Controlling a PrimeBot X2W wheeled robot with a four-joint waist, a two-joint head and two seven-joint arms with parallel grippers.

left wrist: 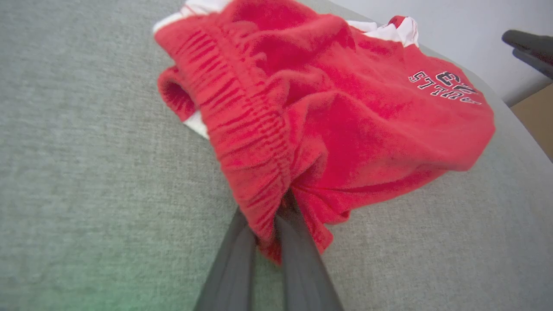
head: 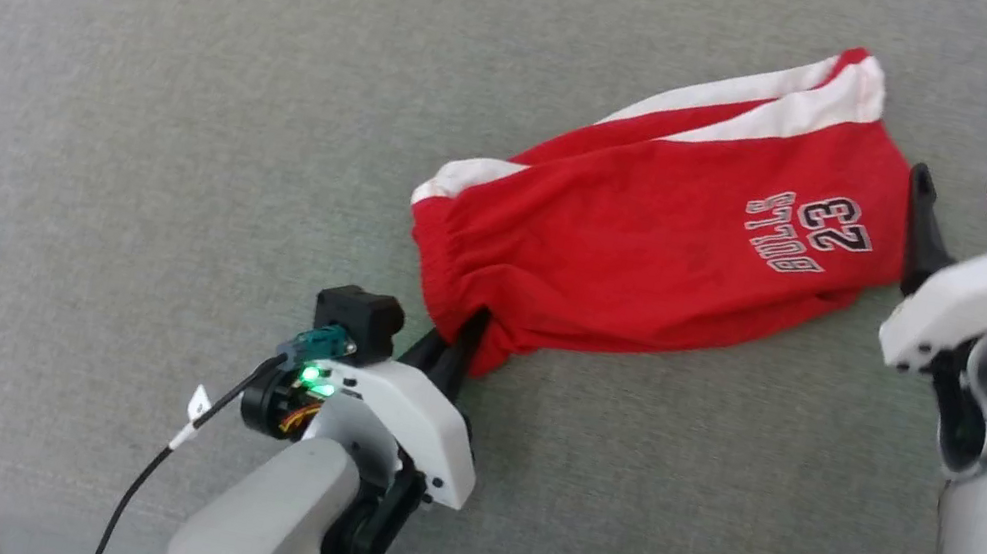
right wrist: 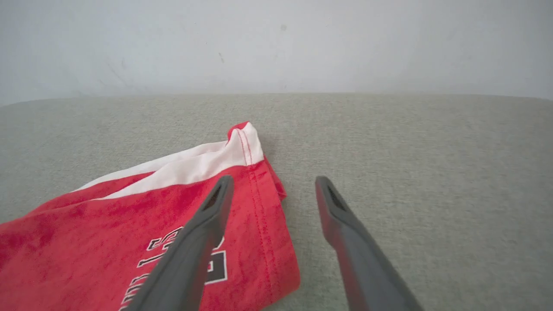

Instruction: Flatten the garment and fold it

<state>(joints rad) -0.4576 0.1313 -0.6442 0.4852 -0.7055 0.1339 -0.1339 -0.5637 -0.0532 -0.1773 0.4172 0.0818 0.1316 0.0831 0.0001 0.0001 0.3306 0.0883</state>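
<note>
Garment (head: 661,246): red jersey shorts, white side stripes, "23" print, crumpled mid-bench (head: 128,101), slightly toward the right edge. Likely soft, light and limp, so it will bunch; best held at waistband corners and hem. Left tool (head: 469,329) pinches the waistband corner; right tool (head: 957,181) spread, empty, at the leg hem.

The garment (head: 661,246), bright red jersey shorts, lies rumpled across the middle of the head view, slanting from lower left to upper right on the grey counter (head: 128,101). Its gathered waistband sits at the lower left (one corner pinched by the left hand (head: 473,326)). White stripes line the upper edge, and "23" reads upside down near the right hem.
</note>
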